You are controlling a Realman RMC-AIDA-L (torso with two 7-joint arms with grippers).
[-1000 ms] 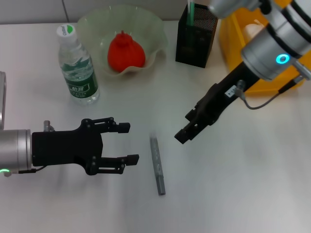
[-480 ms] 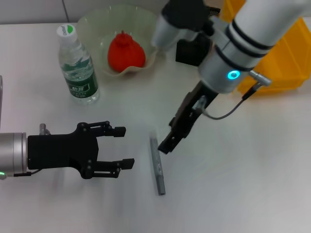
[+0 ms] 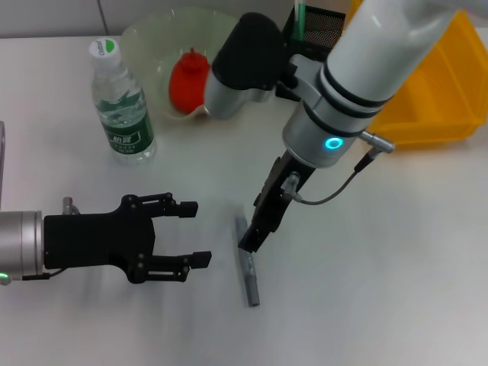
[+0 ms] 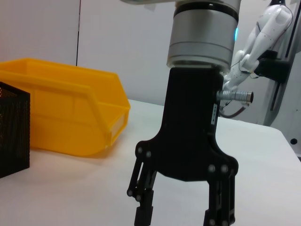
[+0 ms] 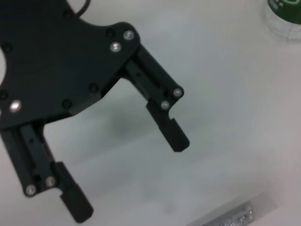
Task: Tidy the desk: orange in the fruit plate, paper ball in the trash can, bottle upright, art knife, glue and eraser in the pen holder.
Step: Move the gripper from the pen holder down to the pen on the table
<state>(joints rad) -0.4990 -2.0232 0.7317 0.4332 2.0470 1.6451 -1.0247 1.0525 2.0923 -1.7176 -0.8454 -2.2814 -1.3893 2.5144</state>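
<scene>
The art knife (image 3: 247,261) lies flat on the white desk, well in front of the pen holder (image 3: 313,29); the right gripper (image 3: 252,240) hangs just above its far end with fingers spread; beside the knife, the left gripper (image 3: 191,233) hovers open and empty; the knife looks stiff, slim and slippery, best pinched across its ridged middle; no brand reads clearly on the bottle (image 3: 121,103) label.
</scene>
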